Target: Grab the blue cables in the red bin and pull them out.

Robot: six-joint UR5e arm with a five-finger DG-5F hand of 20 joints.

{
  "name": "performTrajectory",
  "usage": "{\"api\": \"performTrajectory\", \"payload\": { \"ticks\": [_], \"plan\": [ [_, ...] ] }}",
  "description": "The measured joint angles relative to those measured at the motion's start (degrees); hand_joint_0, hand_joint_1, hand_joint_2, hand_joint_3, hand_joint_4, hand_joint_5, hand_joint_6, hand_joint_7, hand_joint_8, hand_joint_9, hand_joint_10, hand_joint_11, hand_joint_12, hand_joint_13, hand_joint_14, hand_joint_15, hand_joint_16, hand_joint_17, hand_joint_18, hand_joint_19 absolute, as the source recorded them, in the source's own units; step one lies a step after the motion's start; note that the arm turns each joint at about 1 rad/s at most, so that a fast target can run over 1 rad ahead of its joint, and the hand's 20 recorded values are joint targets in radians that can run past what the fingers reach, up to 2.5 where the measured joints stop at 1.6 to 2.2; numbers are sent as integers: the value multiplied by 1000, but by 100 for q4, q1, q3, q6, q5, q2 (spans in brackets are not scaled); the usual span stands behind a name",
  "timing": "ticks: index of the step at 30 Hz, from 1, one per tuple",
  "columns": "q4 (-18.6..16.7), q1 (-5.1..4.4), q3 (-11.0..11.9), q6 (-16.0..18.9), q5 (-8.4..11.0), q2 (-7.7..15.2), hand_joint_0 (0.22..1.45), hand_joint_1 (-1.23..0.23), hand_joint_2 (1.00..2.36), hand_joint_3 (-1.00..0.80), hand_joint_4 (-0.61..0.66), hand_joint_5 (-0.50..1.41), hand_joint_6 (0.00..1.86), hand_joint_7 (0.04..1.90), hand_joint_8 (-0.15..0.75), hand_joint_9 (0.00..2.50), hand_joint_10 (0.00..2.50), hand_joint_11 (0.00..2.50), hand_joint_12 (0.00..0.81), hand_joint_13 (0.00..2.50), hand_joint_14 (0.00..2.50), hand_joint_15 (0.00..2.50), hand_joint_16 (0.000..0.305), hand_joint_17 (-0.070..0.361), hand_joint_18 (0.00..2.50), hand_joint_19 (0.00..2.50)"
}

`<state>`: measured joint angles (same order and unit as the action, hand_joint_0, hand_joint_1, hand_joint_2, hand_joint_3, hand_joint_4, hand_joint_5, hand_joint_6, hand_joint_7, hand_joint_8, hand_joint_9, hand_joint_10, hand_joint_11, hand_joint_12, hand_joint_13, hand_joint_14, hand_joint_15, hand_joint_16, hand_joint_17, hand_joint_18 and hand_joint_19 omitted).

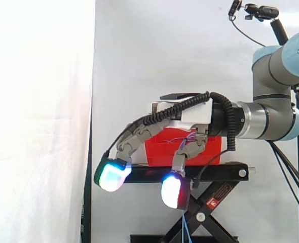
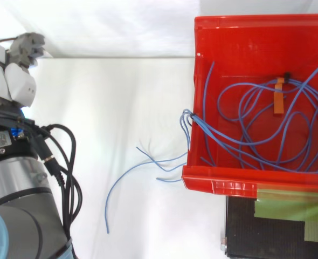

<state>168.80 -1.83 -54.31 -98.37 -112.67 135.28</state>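
- All fingers of the hand (image 1: 182, 114) hang loosely spread, gripping nothing.
- Blue cables (image 2: 267, 135) lie coiled in the red bin (image 2: 245, 32), apart from the hand, some ends trailing outside.
- Approach step: next, reach in and close on strands.

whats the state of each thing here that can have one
thin blue cables: mostly coiled in the bin, some strands draped over its left wall
red plastic bin: upright, open-topped, on the stand
robot hand: open, fingers spread, apart from the cables
black scissor stand: raised
small orange tie: on the cables inside the bin
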Motion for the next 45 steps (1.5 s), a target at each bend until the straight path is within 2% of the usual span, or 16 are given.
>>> {"api": "performTrajectory", "payload": {
  "ticks": [6, 20, 33, 40, 45],
  "plan": [
    [80, 79, 150, -84, -22, 32, 670, -932, 1000, -1000, 292, 622, 12, 554, 259, 846, 25, 774, 366, 782, 23, 642, 50, 112, 512, 679],
    [88, 293, 202, -967, -103, 34, 674, -931, 1000, -1000, 292, 621, 13, 555, 259, 851, 26, 780, 365, 782, 24, 650, 49, 111, 513, 680],
    [708, 485, 194, -1691, -199, 34, 691, -938, 1000, -1000, 280, 678, 11, 624, 260, 865, 26, 785, 361, 790, 23, 649, 48, 109, 514, 690],
    [924, 585, 195, -2007, -244, 34, 700, -991, 1000, -1000, 241, 708, 6, 699, 257, 875, 27, 808, 355, 790, 22, 648, 48, 107, 522, 684],
    [1021, 663, 199, -2340, -362, 33, 703, -1009, 1000, -1000, 195, 734, 30, 756, 254, 875, 24, 809, 352, 789, 22, 646, 47, 107, 529, 694]
  ]
}}
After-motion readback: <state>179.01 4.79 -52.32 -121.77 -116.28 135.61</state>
